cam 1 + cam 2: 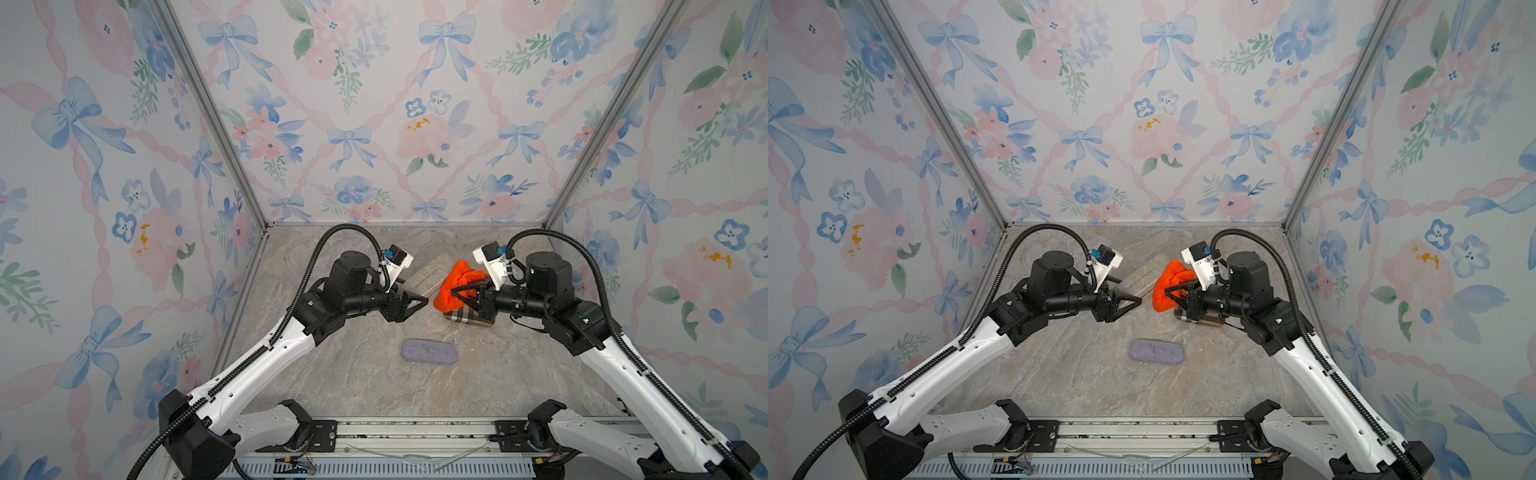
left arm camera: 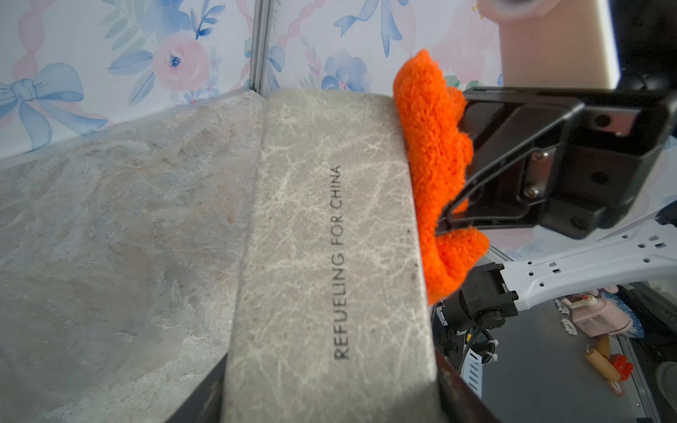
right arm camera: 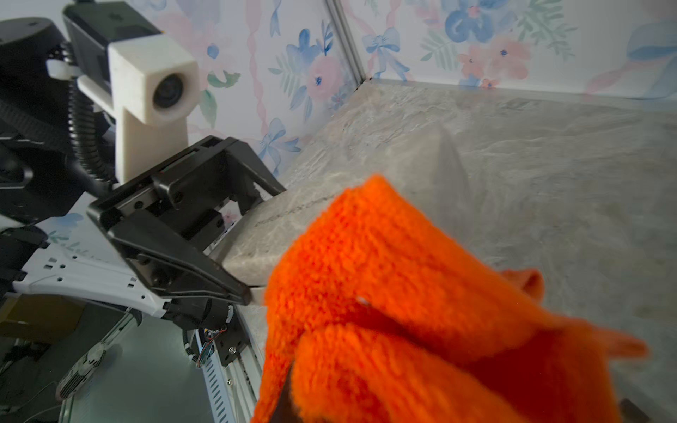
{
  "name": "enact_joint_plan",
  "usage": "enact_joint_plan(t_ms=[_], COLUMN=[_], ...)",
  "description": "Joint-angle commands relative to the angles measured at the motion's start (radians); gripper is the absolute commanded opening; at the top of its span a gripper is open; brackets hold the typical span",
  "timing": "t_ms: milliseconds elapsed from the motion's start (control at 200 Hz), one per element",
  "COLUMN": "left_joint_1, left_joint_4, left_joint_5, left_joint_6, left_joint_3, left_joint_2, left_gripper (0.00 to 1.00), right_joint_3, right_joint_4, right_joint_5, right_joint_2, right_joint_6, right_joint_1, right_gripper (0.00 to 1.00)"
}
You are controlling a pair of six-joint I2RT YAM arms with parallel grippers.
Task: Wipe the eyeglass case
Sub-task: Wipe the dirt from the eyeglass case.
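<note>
The eyeglass case [image 2: 322, 234] is a grey marbled hard case printed "REFUELING FOR CHINA". My left gripper [image 2: 329, 403] is shut on its near end and holds it above the table, as both top views show [image 1: 430, 276] [image 1: 1144, 276]. My right gripper [image 1: 455, 291] is shut on a fluffy orange cloth [image 1: 457, 286]. In the left wrist view the cloth [image 2: 432, 164] presses against the case's long edge near its far end. The right wrist view is partly filled by the cloth [image 3: 403, 311], which hides the right jaws, with the case [image 3: 329, 205] behind it.
A plaid case [image 1: 469, 318] lies on the stone-patterned table [image 1: 332, 374] under the right gripper. A blue-grey felt pouch [image 1: 429, 351] lies nearer the front, between the arms. Floral walls close in three sides.
</note>
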Motion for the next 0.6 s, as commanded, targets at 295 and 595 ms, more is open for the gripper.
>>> enact_joint_plan(t_ms=[295, 595], left_joint_1=[-0.018, -0.007], left_joint_4=[0.053, 0.016], left_joint_5=[0.217, 0.305], left_joint_6=[0.01, 0.047], left_joint_3=[0.017, -0.022], left_joint_2=[0.026, -0.041], left_gripper=[0.27, 0.26], right_joint_3=[-0.035, 0.028], right_joint_4=[0.179, 0.072], right_joint_5=[0.046, -0.063], right_joint_2=[0.027, 0.054], right_joint_6=[0.068, 0.005], right_joint_1=[0.201, -0.113], right_gripper=[0.0, 0.0])
